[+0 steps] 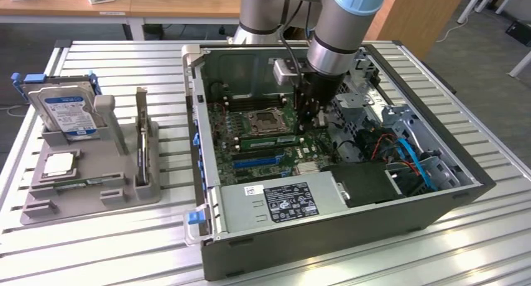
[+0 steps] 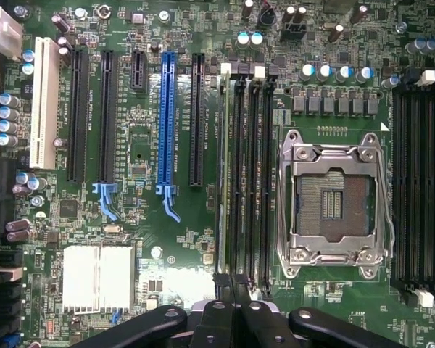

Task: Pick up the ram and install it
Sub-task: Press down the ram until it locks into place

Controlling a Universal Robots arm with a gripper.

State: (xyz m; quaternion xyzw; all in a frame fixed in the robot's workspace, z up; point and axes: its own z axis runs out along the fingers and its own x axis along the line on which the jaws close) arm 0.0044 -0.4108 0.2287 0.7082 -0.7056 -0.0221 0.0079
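The ram [image 2: 223, 174] is a thin green stick standing on edge in the outermost of the black memory slots beside the CPU socket [image 2: 332, 203]. In the exterior view the ram [image 1: 270, 138] lies as a green strip just in front of the socket [image 1: 263, 119]. My gripper [image 2: 230, 284] is shut, its black fingertips pressed together over one end of that slot row. Whether they touch the stick I cannot tell. From outside, the gripper [image 1: 318, 119] reaches straight down into the open computer case [image 1: 332, 230], low over the motherboard.
A grey holder [image 1: 116, 193] on the exterior view's left carries a blue-labelled hard drive [image 1: 71, 115] and a small square silver chip [image 1: 60, 164]. Inside the case are the power supply [image 1: 278, 202], blue cables [image 1: 415, 165] and a drive cage. Blue and black expansion slots [image 2: 167, 116] lie beside the memory slots.
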